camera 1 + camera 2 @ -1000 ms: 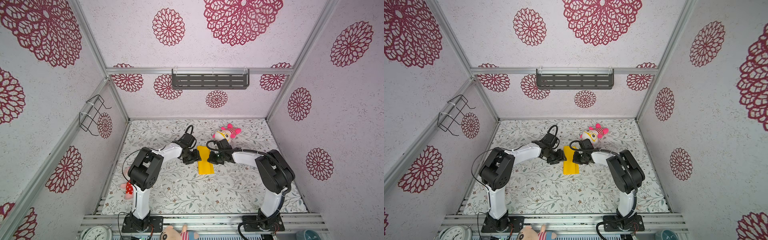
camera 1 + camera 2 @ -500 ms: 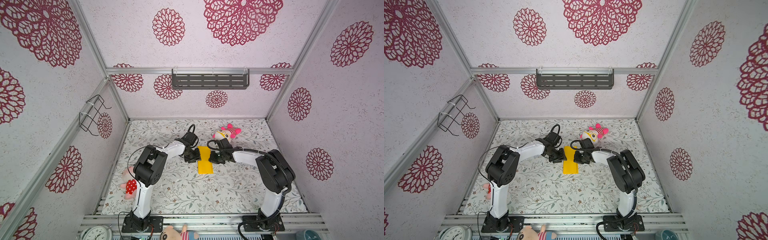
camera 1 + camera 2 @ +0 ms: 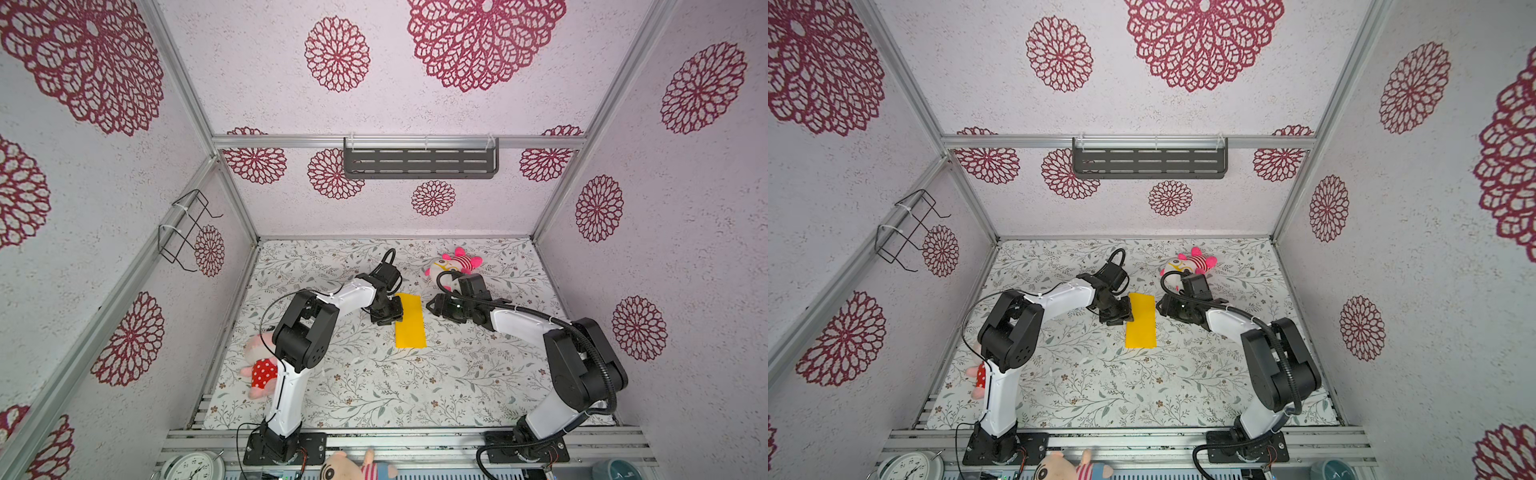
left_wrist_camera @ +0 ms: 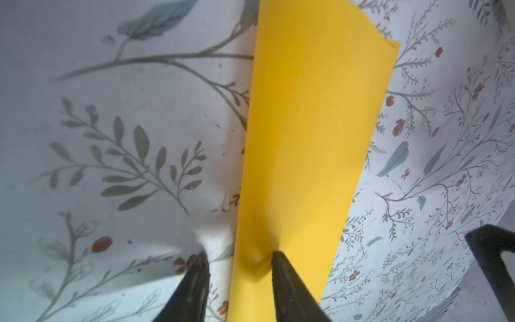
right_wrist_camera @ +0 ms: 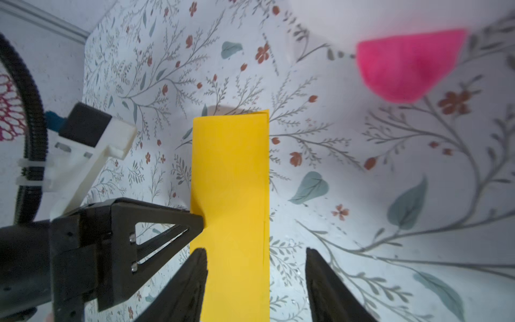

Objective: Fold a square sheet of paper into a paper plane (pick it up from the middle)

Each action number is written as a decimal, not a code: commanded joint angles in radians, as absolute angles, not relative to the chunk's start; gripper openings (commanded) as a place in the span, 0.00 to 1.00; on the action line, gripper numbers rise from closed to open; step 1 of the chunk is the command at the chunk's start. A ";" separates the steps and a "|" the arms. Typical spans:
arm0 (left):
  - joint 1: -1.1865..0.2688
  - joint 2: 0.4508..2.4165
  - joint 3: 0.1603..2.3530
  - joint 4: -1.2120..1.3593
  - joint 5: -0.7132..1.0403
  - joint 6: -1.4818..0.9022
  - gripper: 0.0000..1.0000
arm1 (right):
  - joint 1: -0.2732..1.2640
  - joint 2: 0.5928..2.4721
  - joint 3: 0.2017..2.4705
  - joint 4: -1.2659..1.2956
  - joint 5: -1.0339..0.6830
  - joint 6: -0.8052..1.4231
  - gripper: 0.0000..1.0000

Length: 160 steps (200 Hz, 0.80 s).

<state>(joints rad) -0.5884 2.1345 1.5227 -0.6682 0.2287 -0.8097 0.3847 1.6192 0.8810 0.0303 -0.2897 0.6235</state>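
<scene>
The square sheet of paper (image 3: 409, 320) (image 3: 1141, 320) lies on the table, yellow and doubled over into a narrow strip. No paper plane is in view. My left gripper (image 3: 395, 313) (image 3: 1126, 313) sits at the strip's left edge with its jaws apart. In the left wrist view one fingertip (image 4: 281, 267) presses a dimple into the paper (image 4: 306, 139) and the other rests on the cloth. My right gripper (image 3: 430, 305) (image 3: 1160, 303) is open just right of the strip, holding nothing. In the right wrist view its fingers straddle the paper (image 5: 231, 181).
A pink-and-white plush toy (image 3: 453, 266) (image 3: 1192, 264) lies behind the right gripper. Another plush (image 3: 259, 365) sits by the left arm's base. A clock (image 3: 191, 467) and a third plush (image 3: 357, 469) are at the front rail. The cloth is floral.
The right gripper has opened, let go of the paper and drawn a little to the right. The left jaws have narrowed slightly at the strip's edge.
</scene>
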 commanded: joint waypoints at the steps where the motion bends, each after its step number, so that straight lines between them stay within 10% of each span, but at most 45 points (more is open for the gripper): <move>1: -0.602 2.223 1.497 -0.801 0.150 -0.846 0.42 | 0.364 1.549 0.848 0.069 -0.224 0.582 0.71; 160: -0.632 2.333 1.524 -0.899 0.150 -0.817 0.41 | 0.332 1.657 0.818 0.203 -0.414 0.580 0.69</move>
<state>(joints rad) -0.6060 2.1815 1.5936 -0.7639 0.1921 -0.8204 0.3363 1.6497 0.8143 0.1612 -0.3691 0.5694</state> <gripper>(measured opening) 0.414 0.700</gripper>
